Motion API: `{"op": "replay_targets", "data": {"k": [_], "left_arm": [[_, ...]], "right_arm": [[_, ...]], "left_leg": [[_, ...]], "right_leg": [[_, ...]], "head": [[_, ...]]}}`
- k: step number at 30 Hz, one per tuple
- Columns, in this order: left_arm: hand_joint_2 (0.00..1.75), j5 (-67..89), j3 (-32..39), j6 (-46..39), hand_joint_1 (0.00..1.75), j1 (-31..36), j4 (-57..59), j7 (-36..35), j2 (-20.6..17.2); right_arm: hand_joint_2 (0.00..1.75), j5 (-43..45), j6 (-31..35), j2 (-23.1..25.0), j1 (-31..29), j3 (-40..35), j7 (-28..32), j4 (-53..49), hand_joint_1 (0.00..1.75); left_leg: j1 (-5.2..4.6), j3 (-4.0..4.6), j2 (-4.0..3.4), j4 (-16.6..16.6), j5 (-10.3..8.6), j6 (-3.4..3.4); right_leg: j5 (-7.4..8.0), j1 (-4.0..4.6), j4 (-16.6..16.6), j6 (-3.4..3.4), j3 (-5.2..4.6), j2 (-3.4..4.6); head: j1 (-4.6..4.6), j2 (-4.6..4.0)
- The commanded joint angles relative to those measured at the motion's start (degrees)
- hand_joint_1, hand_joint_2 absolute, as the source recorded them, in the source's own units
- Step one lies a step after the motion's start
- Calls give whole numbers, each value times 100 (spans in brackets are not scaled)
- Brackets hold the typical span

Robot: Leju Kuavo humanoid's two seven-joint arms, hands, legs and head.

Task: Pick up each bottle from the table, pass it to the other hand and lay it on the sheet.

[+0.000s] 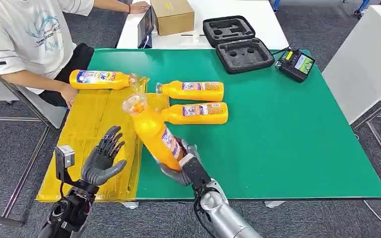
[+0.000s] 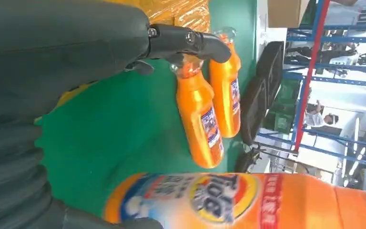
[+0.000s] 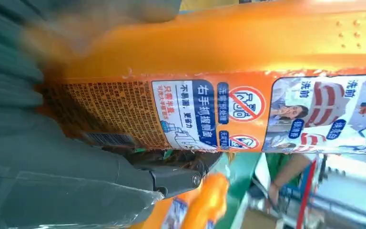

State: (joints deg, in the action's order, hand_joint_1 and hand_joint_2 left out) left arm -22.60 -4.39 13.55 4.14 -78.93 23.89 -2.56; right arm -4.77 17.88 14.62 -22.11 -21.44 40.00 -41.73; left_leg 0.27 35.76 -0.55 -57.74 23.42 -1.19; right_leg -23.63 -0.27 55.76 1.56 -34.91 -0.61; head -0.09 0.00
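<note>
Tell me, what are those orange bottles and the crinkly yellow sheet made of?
The bottle in the right hand looks like glossy translucent orange plastic with a clear cap and a printed label; highlights run along its side. The yellow sheet seems a thin, shiny plastic film, judging by its ridges and glints, though foil-backed padding is possible.

Label of the bottle [image 3: 228, 90] gripped in the right robot hand [image 1: 181, 166]: Chinese print "右手抓握侧", "洗前", "洗后", and two prohibition signs.
</note>
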Motion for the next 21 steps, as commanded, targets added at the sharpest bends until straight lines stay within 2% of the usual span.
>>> {"op": "replay_targets", "data": {"k": [1, 12, 21], "left_arm": [[175, -57, -299, 73, 0, 359, 219, -102, 112], [175, -114, -603, 212, 0, 713, 505, -146, 158], [175, -120, -675, 212, 0, 795, 611, -151, 137]], "right_arm": [[175, -165, 346, -73, -225, 213, -15, 237, 175], [175, -768, 157, 74, -385, -315, -278, 485, 175], [175, -858, 61, 154, -374, -460, -318, 618, 175]], "left_leg": [[3, -37, 27, 2, 14, 9], [2, -15, 10, 1, 5, 4], [2, -28, 11, 5, 9, 5]], "right_leg": [[-22, 1, 1, -6, 42, -16], [-8, 1, 1, -3, 17, -4], [-12, 1, -2, -4, 28, -3]], "head": [[0, 0], [0, 0], [0, 0]]}}
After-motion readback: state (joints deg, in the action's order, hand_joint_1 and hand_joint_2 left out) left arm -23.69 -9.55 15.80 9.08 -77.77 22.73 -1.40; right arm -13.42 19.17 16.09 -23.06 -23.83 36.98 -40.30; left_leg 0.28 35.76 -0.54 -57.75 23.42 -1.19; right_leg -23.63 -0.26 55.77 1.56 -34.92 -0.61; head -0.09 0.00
